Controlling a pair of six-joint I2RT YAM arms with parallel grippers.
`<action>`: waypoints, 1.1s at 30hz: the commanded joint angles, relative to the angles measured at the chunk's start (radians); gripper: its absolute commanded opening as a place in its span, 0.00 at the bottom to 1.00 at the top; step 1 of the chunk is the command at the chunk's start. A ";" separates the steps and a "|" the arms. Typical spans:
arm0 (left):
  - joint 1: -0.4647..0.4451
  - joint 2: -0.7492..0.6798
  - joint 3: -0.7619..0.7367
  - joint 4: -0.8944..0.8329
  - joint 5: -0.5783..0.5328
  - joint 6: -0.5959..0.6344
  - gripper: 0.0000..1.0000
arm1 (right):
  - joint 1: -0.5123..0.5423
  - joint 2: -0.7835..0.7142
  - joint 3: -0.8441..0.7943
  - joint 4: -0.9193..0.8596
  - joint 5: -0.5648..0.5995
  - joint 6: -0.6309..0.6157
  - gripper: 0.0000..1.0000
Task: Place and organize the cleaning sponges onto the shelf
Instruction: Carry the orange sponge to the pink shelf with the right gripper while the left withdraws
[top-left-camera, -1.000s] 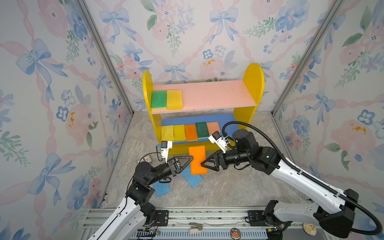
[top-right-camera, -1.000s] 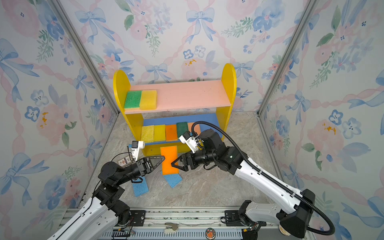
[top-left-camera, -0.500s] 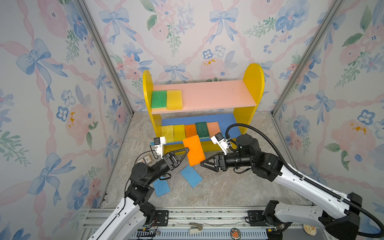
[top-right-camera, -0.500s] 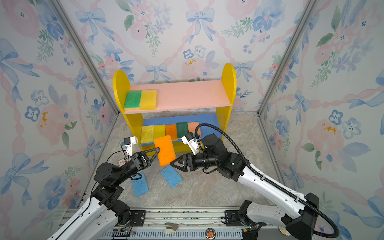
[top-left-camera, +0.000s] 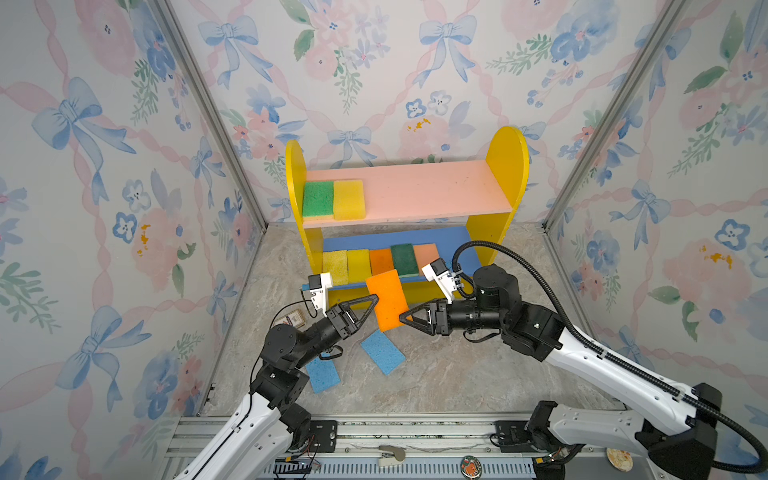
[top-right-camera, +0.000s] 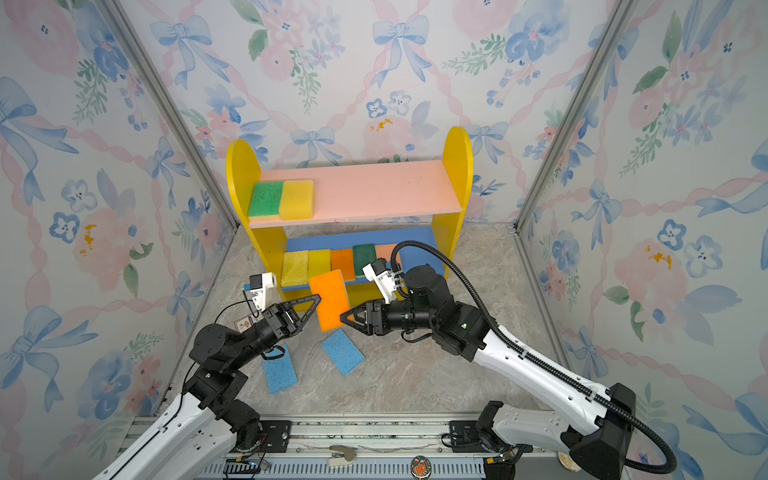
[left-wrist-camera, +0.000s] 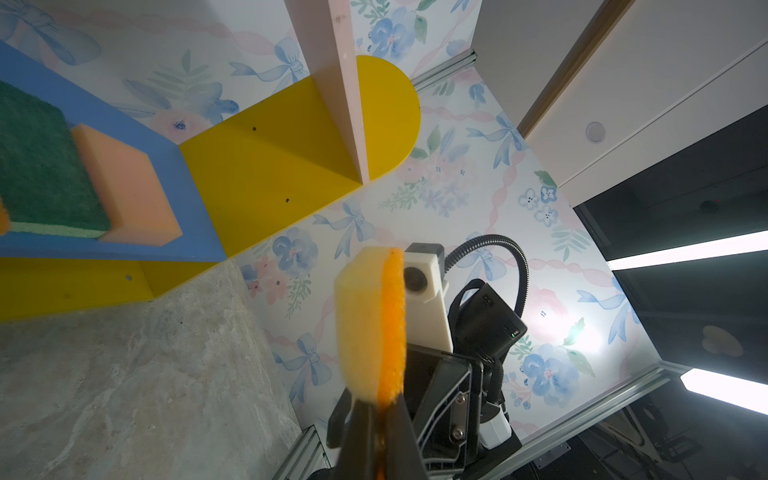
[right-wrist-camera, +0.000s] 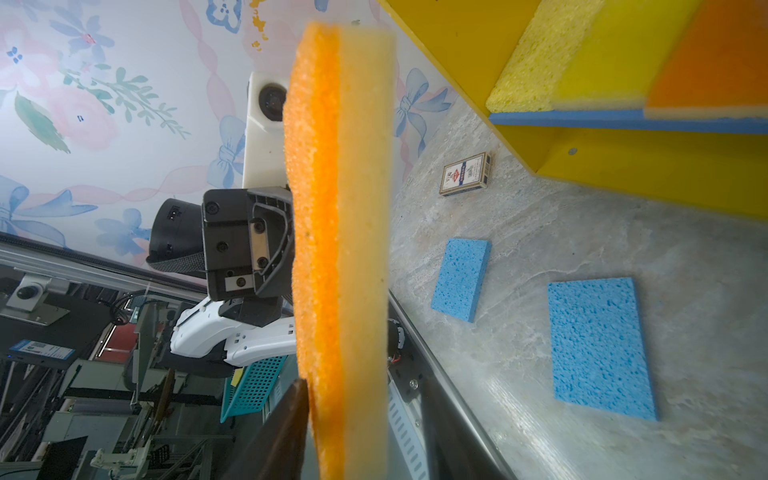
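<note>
Pinching orange sponge (top-left-camera: 388, 300): left gripper (top-left-camera: 372, 301); right gripper (top-left-camera: 403, 318) straddles, ajar.

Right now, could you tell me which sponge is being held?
The orange sponge in the left gripper; all others lie flat on shelf or floor.

A small printed cardboard box (right-wrist-camera: 466, 173) lies flat on the marble-patterned floor (top-left-camera: 449, 374), close to the left-hand wall. All three walls wear floral wallpaper (top-left-camera: 104, 166) with blue bows and pink ribbons, and aluminium posts (top-left-camera: 211, 116) join them at the corners. Along the front edge runs a slotted metal rail (top-left-camera: 415, 430). Beyond it, in the right wrist view, sits a teal perforated basket (right-wrist-camera: 253, 386).
</note>
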 joint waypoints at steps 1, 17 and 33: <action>-0.006 0.000 0.024 0.030 0.015 0.004 0.04 | 0.018 0.001 0.030 0.031 0.011 0.004 0.38; 0.015 -0.007 0.037 -0.057 0.010 0.067 0.49 | 0.025 -0.012 0.064 -0.022 0.074 0.003 0.12; 0.028 -0.145 0.222 -0.746 -0.206 0.515 0.98 | -0.173 0.223 0.669 -0.461 0.158 -0.171 0.12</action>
